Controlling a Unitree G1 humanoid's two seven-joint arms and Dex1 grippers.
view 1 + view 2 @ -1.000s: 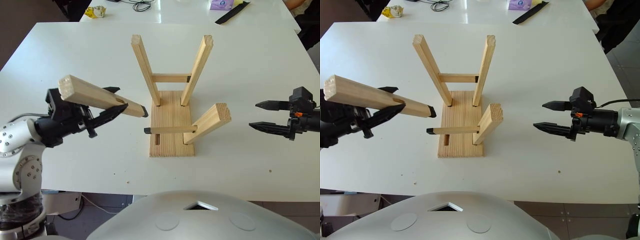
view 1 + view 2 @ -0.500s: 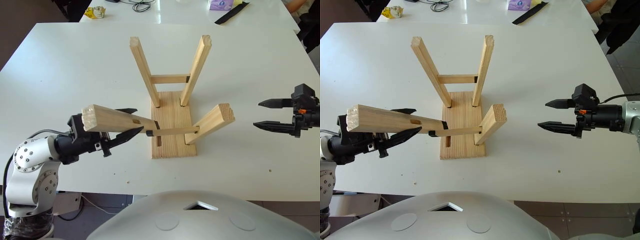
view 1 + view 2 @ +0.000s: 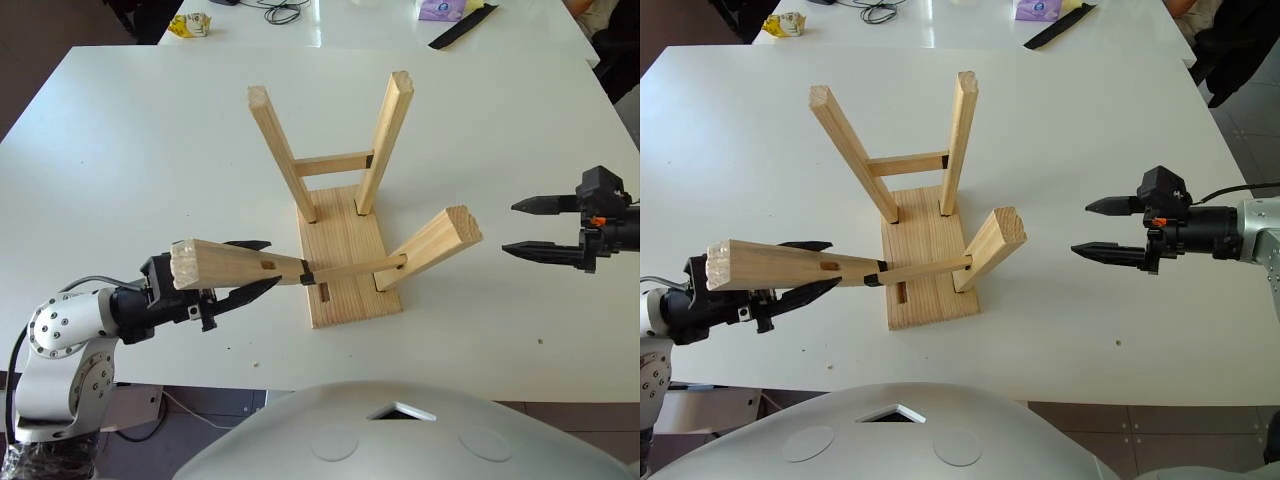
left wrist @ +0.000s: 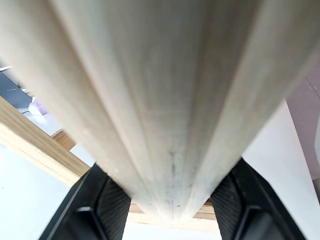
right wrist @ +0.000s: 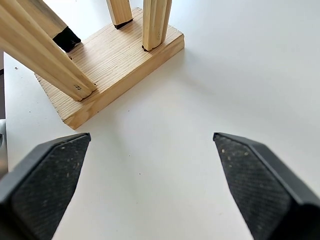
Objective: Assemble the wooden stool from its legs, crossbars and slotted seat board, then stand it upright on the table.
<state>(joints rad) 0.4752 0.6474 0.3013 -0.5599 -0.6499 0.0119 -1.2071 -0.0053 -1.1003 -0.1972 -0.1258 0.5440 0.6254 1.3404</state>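
You have the left gripper [image 3: 830, 264] pinching the loose leg [image 3: 235, 265], one finger on each side of the wood, holding it steeply upright above the near left part of the white table [image 3: 150, 150]. The leg's far end meets the dark tip of the near crossbar [image 3: 352, 270]; you cannot tell whether that tip sits inside the leg. The near crossbar runs right to the leaning leg [image 3: 432, 246], which tilts out to the right from the near right corner of the seat board [image 3: 350, 232]. The seat board lies flat mid-table, slightly turned. Two far legs [image 3: 283, 152] stand in its far slots, joined by the far crossbar [image 3: 332, 163]. Your right gripper [image 3: 510, 227] hovers well to the right of the board, fingers spread wide around nothing, pointing toward the leaning leg
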